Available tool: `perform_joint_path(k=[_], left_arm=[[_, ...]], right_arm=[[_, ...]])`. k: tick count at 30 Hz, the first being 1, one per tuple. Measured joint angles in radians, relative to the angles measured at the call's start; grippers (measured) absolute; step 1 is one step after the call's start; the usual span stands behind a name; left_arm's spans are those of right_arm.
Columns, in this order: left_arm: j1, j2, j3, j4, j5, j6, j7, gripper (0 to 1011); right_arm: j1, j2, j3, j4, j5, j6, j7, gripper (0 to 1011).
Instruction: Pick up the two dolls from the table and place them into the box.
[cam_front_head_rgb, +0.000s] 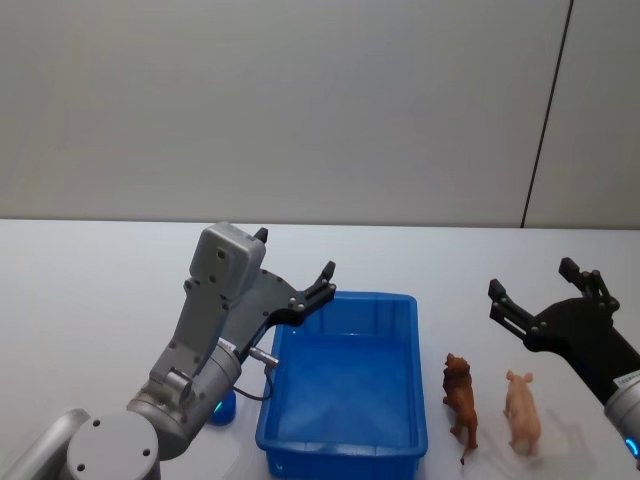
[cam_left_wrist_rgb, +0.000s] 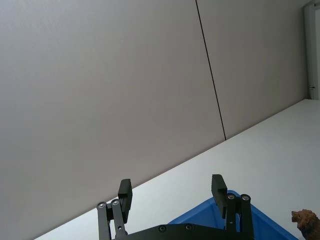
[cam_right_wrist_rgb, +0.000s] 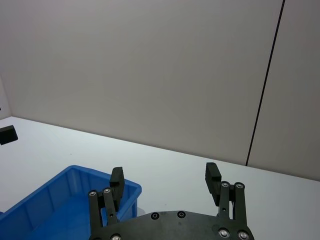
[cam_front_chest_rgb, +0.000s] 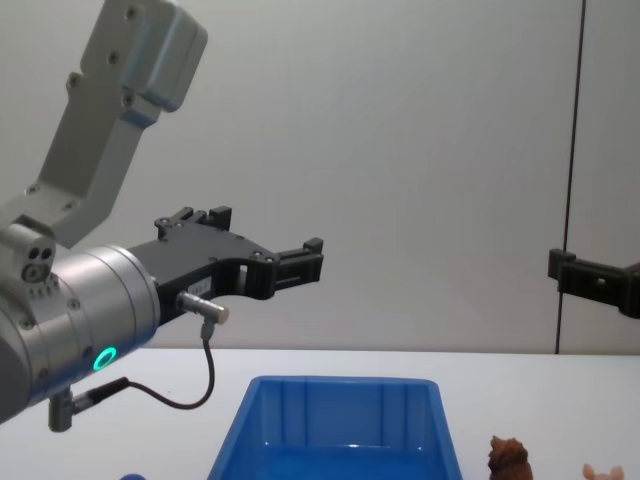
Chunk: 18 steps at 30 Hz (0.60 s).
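Note:
The blue box (cam_front_head_rgb: 345, 462) stands empty at the table's front centre, also seen in the chest view (cam_front_chest_rgb: 335, 412). A shaggy brown doll (cam_front_head_rgb: 461, 396) stands just right of it, its head showing in the chest view (cam_front_chest_rgb: 508, 458) and the left wrist view (cam_left_wrist_rgb: 305, 220). A rounded blue doll (cam_front_head_rgb: 223, 409) peeks out left of the box, mostly hidden by my left arm. My left gripper (cam_front_head_rgb: 296, 254) hangs open and empty above the box's far left corner. My right gripper (cam_front_head_rgb: 535, 281) is open and empty in the air, behind and right of the brown doll.
A pink pig figure (cam_front_head_rgb: 522, 411) stands right of the brown doll, below my right gripper. The white table runs back to a grey wall with a dark vertical seam (cam_front_head_rgb: 545, 120). Bare tabletop lies behind the box and at far left.

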Motion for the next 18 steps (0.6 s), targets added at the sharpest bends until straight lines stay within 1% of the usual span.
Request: perform_joint_path(k=[18], left_arm=[[0.000,0.000,0.000,0.000,0.000,0.000,0.000,1001]], right_arm=[[0.000,0.000,0.000,0.000,0.000,0.000,0.000,1000]])
